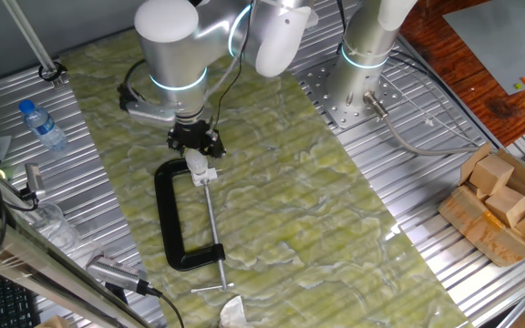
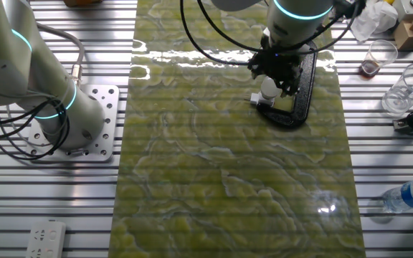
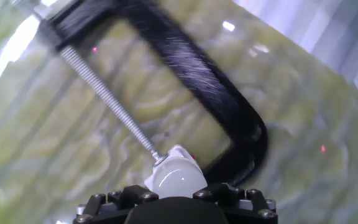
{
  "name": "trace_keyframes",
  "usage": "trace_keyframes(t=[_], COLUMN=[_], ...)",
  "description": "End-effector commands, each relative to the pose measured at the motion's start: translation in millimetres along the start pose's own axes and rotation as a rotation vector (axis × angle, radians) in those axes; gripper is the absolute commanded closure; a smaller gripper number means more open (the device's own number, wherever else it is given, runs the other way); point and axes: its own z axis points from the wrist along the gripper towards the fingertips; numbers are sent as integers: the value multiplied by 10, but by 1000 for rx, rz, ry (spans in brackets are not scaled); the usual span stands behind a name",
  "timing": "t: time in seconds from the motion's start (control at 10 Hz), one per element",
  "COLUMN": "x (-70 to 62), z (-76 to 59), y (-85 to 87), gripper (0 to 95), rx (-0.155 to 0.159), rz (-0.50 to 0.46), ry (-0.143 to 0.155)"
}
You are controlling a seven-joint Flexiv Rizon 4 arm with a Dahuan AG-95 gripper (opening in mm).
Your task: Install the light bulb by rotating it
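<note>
The small white light bulb (image 3: 178,178) sits on the white socket fitting (image 3: 180,154), which is held at the end of the black C-clamp's (image 3: 210,74) screw (image 3: 104,93). My gripper (image 3: 176,194) reaches down over the bulb with a finger on each side, shut on it. The hand view is blurred by motion. In one fixed view the gripper (image 1: 194,144) hangs over the bulb (image 1: 196,163) at the clamp's (image 1: 173,219) upper end. In the other fixed view the bulb (image 2: 268,87) peeks out below the gripper (image 2: 275,72), beside the clamp (image 2: 305,100).
The clamp lies on a green patterned mat (image 1: 281,191). A water bottle (image 1: 42,123) lies at the left, a box of wooden blocks (image 1: 504,205) at the right. A second arm's base (image 1: 363,64) stands behind. A plastic cup (image 2: 380,57) stands nearby.
</note>
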Motion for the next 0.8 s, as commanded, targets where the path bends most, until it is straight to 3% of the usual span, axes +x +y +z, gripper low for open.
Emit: trace_keyframes(t=[0.1, 0.8], x=[-2, 14], z=[9, -6], y=[0, -74], gripper=[190, 190], rx=[3, 3], rz=[-350, -344], ry=[-8, 2])
